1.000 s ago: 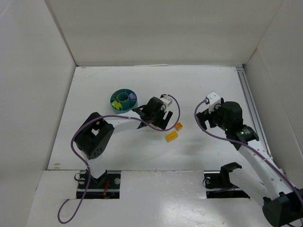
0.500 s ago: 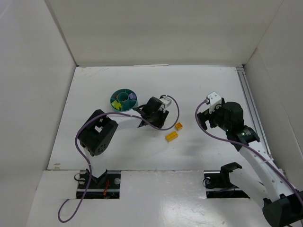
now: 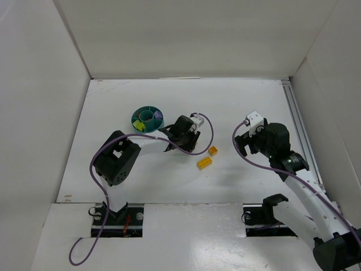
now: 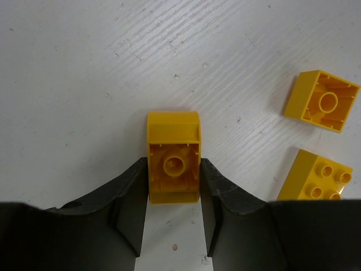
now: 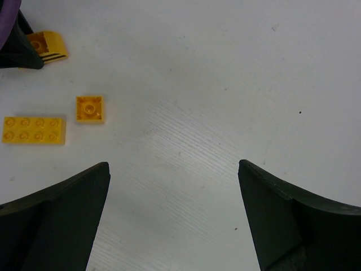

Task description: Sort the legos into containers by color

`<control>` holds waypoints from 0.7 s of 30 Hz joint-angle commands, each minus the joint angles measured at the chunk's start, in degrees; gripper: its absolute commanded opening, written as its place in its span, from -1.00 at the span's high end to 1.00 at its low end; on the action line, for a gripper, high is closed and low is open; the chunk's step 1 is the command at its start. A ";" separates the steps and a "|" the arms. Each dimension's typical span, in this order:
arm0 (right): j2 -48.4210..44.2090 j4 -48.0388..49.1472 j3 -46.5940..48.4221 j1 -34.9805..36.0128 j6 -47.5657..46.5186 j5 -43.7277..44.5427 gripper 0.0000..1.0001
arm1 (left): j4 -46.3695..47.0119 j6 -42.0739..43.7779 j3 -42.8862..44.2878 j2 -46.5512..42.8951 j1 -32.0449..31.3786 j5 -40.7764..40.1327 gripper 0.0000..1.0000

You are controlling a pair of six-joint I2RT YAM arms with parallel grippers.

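Since 1 s ago our left gripper (image 4: 174,169) has edged down & narrowed; it's now clamped on 1 yellow brick (image 4: 173,148), though we can't tell if that's off the table (image 3: 254,101). The dish holds several sorted bits. A long yellow brick (image 3: 205,162) & a square yellow brick (image 3: 213,151) lie nearby, unsorted. Our right gripper (image 5: 174,166) gapes wide, w/ nothing in it. We reckon 3 are left.

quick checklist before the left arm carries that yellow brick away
1. Grip: left gripper fingers against both sides of the yellow brick: ok.
2. Brick off the table: cannot tell.
3. Neighbours: square brick and studded brick lie outside the jaws: ok.
4. The right gripper is open, apart from the bricks: ok.
5. Which compartment of the teal dish takes yellow: cannot tell, too small.
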 commanded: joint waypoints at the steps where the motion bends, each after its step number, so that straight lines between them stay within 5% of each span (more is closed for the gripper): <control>1: -0.69 1.32 0.20 -0.23 -0.48 -0.82 -0.99 | -0.26 -0.41 0.59 -1.99 0.03 -0.20 0.55; 12: -0.08 1.32 0.20 -0.23 -0.48 -0.29 -0.99 | -0.26 -1.46 0.07 -4.89 0.03 -2.04 0.85; 21: 0.45 1.85 0.20 -0.23 -0.48 -0.29 -0.99 | -0.78 -5.50 0.07 -17.53 0.03 -7.49 0.98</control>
